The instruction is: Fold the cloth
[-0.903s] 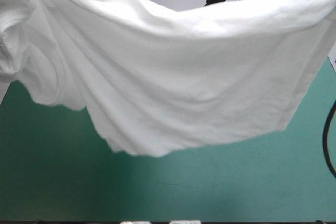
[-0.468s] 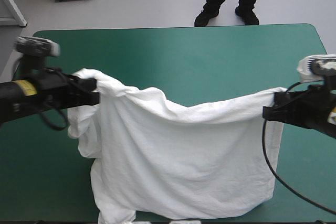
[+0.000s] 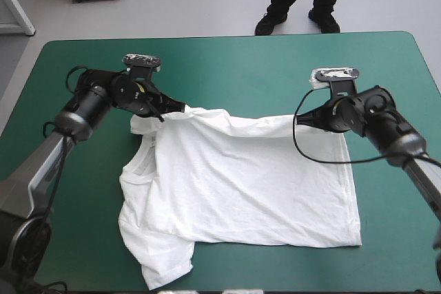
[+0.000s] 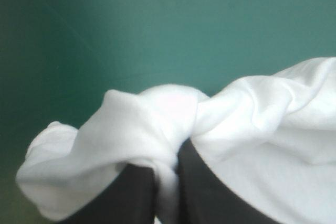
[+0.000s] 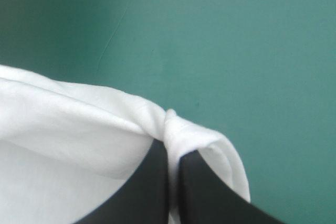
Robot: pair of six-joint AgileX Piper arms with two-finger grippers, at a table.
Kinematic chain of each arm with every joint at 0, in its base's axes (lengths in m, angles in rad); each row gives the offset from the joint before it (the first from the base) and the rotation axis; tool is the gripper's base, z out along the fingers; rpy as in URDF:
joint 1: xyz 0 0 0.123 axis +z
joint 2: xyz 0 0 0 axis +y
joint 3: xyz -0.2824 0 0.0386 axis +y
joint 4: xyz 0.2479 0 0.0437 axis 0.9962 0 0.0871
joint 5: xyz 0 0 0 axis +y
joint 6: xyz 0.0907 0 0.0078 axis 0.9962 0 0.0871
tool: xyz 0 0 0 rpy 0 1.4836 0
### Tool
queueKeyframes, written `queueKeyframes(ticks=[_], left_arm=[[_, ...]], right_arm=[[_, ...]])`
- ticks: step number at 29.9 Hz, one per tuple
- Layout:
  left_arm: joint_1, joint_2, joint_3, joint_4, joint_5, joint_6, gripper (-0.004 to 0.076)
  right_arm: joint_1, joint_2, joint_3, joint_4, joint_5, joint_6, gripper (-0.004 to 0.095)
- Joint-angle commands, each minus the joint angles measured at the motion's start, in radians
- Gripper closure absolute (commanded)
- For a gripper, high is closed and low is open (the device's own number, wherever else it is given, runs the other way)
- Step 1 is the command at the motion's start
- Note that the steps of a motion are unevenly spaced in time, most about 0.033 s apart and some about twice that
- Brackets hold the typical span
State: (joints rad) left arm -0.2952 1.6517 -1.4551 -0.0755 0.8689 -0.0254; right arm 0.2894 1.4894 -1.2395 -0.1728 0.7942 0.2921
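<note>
A bunched fold of the T-shirt hides the fingertips of the left gripper; another covers those of the right gripper; both wrist views cut the T-shirt off

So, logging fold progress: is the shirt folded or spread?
Spread: the T-shirt's near part lies on the table, far edge held up and bunched where the left gripper and right gripper pinch its corners.

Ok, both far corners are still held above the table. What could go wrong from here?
1. The T-shirt has its far edge bunched in a ridge between the left gripper and the right gripper. Released like this, the ridge would likely get folded in.
2. Cloth wraps over the left gripper's fingers, so it may snag on opening.
3. The near sleeve lies crumpled close to the table edge and could skew the fold.
</note>
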Motion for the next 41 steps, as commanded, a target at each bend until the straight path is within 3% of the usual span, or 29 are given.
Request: queueKeyframes(ticks=[1, 10, 16, 19, 23, 25, 28, 34, 41], left_arm=[[0.001, 0.057, -0.103, 0.021, -0.036, -0.008, 0.0734], [0.001, 0.209, -0.186, 0.125, -0.082, -0.087, 0.0734], [0.001, 0.262, -0.194, 0.151, -0.084, -0.151, 0.0729], [0.001, 0.267, -0.202, 0.147, -0.073, -0.133, 0.0645], [0.001, 0.267, -0.266, 0.076, -0.004, -0.071, 0.0388], [0.001, 0.267, -0.317, 0.096, 0.040, -0.064, 0.0258], [0.001, 0.265, -0.393, 0.120, 0.087, -0.064, 0.0177], [0.001, 0.241, -0.499, 0.158, 0.224, -0.064, 0.0178], [0.001, 0.149, -0.495, 0.197, 0.357, -0.066, 0.0180]], right_arm=[[-0.050, 0.109, -0.107, 0.016, -0.054, 0.000, 0.0925], [-0.098, 0.313, -0.267, 0.073, -0.076, -0.028, 0.0925], [-0.141, 0.380, -0.325, 0.113, -0.034, -0.042, 0.0908], [-0.148, 0.379, -0.325, 0.165, -0.007, -0.116, 0.0751], [-0.151, 0.379, -0.346, 0.213, 0.027, -0.139, 0.0403], [-0.151, 0.377, -0.365, 0.220, 0.041, -0.139, 0.0303], [-0.151, 0.363, -0.392, 0.220, 0.056, -0.139, 0.0319], [-0.151, 0.285, -0.408, 0.206, 0.135, -0.149, 0.0386], [-0.151, 0.169, -0.408, 0.201, 0.264, -0.157, 0.0386]])
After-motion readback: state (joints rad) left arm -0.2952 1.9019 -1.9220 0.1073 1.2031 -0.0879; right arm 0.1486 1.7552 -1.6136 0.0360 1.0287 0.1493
